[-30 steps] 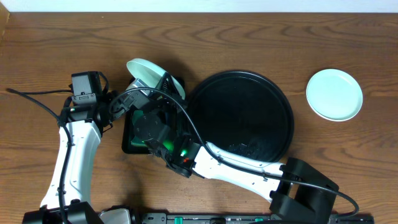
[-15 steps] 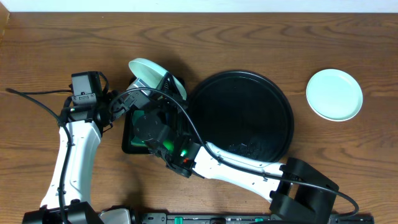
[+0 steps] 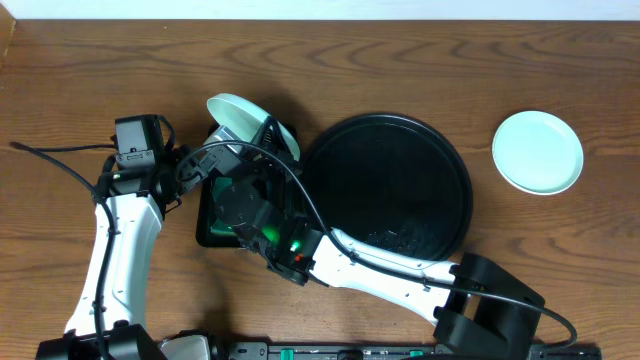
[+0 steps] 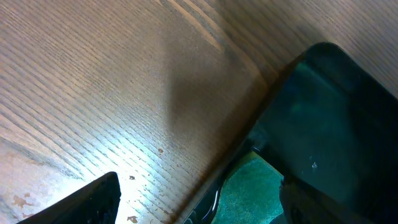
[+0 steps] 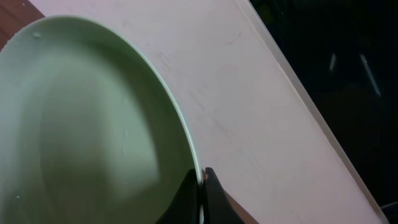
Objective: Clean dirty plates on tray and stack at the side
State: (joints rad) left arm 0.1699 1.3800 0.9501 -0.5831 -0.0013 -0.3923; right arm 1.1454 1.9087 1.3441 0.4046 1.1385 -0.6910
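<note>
"Plates, first item?"
"One green plate [image 3: 235,112], tilted on edge at upper left of centre, above the small tray [image 3: 204,215] that holds the sponge [image 4: 249,186]. The right gripper [image 5: 202,186] is pinched tight on its rim."
"Second item?"
"A stack [image 3: 537,150] at upper right, on the bare table [image 3: 120,60] beside the round tray [image 3: 385,185]. A pale green plate is on top, and I cannot tell how many lie under it. The round tray carries no plates."
"Left gripper [image 3: 197,168]?"
"Spread wide with nothing in it, at the small tray's left edge near the sponge."
"Step in hand?"
"Likely the cleaning of the last plate. The part of its face in the right wrist view shows no smear."
"Next move?"
"If it needs wiping, the left fingers must close on the sponge. Otherwise carry it across the round tray, level it and set it squarely on the stack."
</note>
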